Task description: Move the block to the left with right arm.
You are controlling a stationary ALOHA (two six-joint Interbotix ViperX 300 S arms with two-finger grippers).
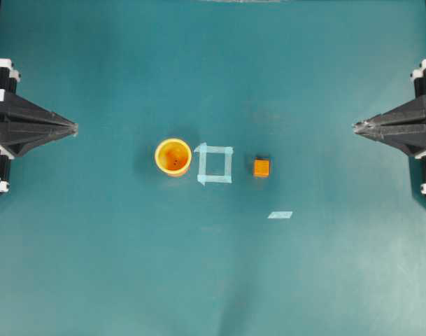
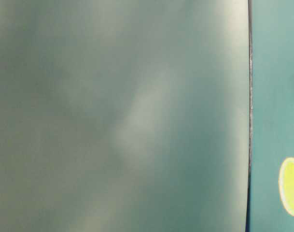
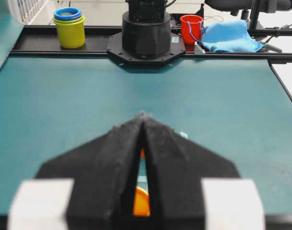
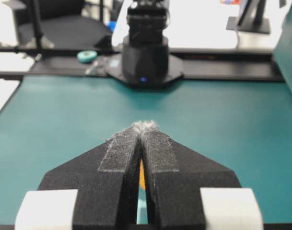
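Your right pincer [image 1: 355, 127] sat pressed together at the desk's [image 1: 324, 280] right edge, well apart from the block [image 1: 261, 167], which lay just right of the tape square [image 1: 215, 164]. Nothing had begun; you needed to reach in, spread, and grasp.

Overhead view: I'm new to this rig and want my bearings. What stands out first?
A yellow-orange cup, a pale tape square and the small orange block sit in a row mid-table. The left gripper and right gripper point inward from the sides, both shut.
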